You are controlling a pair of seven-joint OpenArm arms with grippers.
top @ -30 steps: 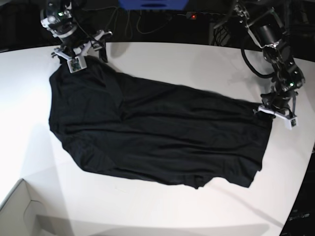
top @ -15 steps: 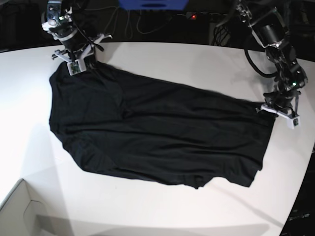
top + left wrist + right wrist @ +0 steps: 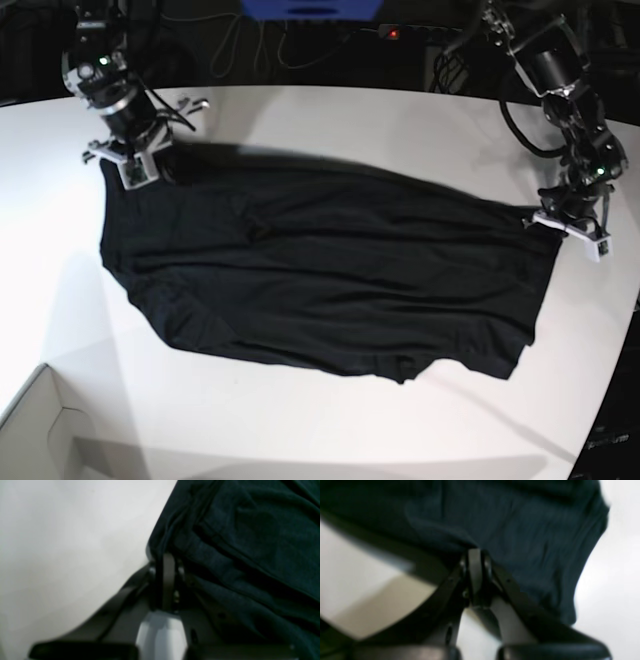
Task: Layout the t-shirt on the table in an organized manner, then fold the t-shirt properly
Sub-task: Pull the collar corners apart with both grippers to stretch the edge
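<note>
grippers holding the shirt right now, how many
2: the left gripper is shut on the t-shirt's right edge in the base view; the right gripper is shut on its far-left corner.

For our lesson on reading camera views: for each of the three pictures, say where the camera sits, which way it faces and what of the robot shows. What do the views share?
Base: high, looking down at the table; both arms show.
Left wrist: on the left gripper, jaws shut on the t-shirt.
Right wrist: on the right gripper, jaws pinching cloth.
Shared: all show the t-shirt.
</note>
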